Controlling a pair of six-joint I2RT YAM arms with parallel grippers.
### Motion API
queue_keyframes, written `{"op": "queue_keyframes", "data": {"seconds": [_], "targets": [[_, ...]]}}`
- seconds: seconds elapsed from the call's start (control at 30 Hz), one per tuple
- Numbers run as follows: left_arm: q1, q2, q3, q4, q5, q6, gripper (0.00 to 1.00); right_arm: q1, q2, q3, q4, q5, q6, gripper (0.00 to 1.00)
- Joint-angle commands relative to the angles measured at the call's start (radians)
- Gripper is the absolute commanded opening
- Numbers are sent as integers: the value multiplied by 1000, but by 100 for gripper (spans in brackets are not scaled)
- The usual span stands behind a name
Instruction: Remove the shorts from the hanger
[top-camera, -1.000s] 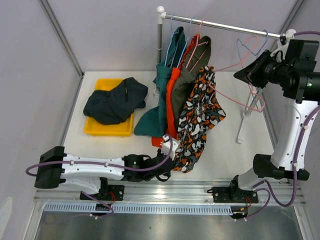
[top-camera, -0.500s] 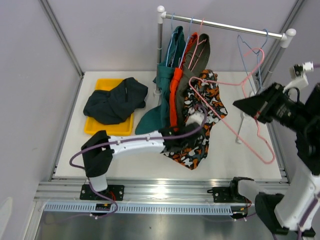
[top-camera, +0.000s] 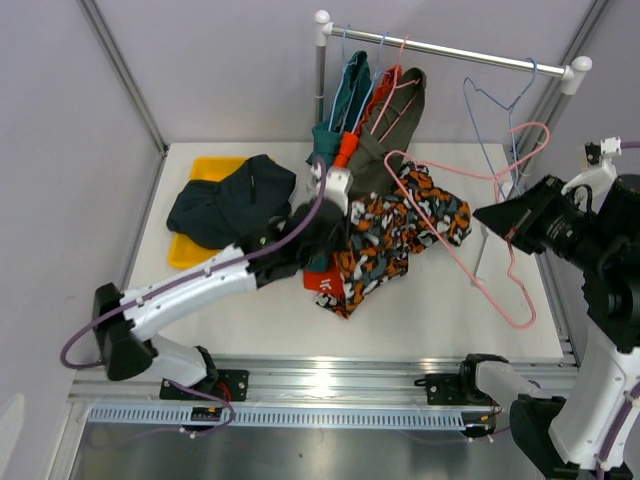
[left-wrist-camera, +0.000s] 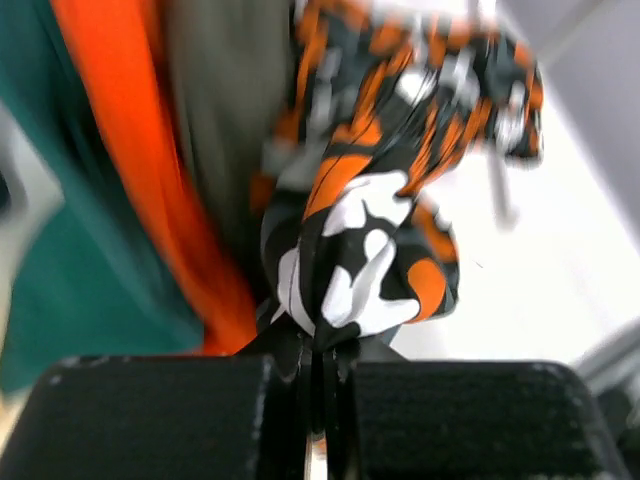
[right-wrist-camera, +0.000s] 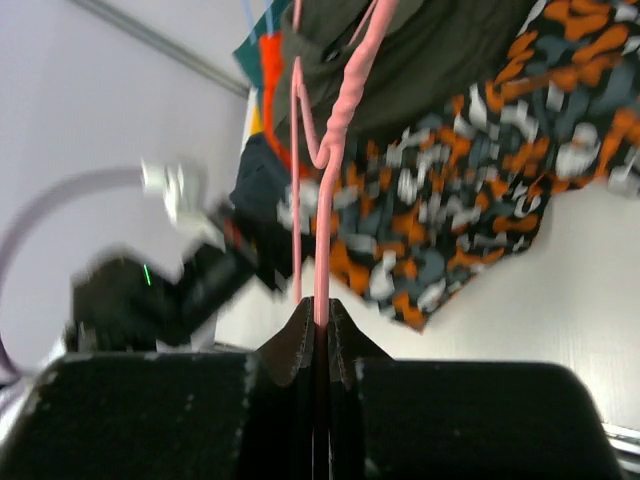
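Top view: white table (top-camera: 430, 320) fills the middle of the frame. A metal clothes rail (top-camera: 450, 50) stands at 12 o'clock.

The camouflage shorts (top-camera: 400, 235) are at table centre, bunched and stretched from 9 to 3 o'clock, their low end on the surface. Three more pairs hang bunched at the rail's 9 o'clock end: teal shorts (top-camera: 345, 95), then orange shorts (top-camera: 347, 148), mostly hidden, then olive-grey shorts (top-camera: 385, 140) just beside the camouflage pair at its 12 o'clock. The navy shorts (top-camera: 225, 205) lie crumpled at 10 o'clock on a yellow tray (top-camera: 222, 165) and spill over its rim.

A pink hanger (right-wrist-camera: 321, 280) runs from the top edge of the camouflage shorts out toward 3 o'clock and is off the rail. Cannot tell whether the shorts are hooked on it.

The left gripper (left-wrist-camera: 318, 345) is at centre. Its jaws are pinched tight on a fold of the camouflage shorts, as the left wrist view shows. The right gripper (right-wrist-camera: 320, 315) is at 3 o'clock, raised above the table. Its jaws are clamped narrow on the pink wire, with the camouflage shorts beyond it at 1 o'clock in the right wrist view.
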Motion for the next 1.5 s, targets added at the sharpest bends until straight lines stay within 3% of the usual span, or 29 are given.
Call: {"op": "queue_keyframes", "data": {"seconds": [0.0, 0.07, 0.17, 0.27, 0.47, 0.57, 0.97, 1.23, 1.47], "targets": [[-155, -180, -283, 6, -22, -68, 0, 3, 118, 66, 71, 101, 2, 0], [-229, -345, -332, -32, -65, -125, 0, 3, 168, 128, 109, 139, 0, 0], [-337, -526, -355, -262, -169, -202, 0, 3, 272, 247, 133, 164, -6, 0], [-345, -621, -277, -457, -254, -234, 0, 1, 356, 333, 158, 184, -10, 0], [-343, -696, -65, -611, -389, -158, 0, 1, 471, 421, 181, 279, -67, 0], [-343, -684, -16, -605, -392, -124, 0, 3, 530, 489, 141, 336, -101, 0], [-343, -651, 76, -548, -400, -47, 0, 96, 611, 391, 302, 478, -152, 0], [-343, -670, 30, -547, -429, -52, 0, 144, 715, 397, 351, 552, -185, 0], [-343, -662, 67, -554, -441, -35, 0, 141, 679, 295, 353, 609, -210, 0]]}}
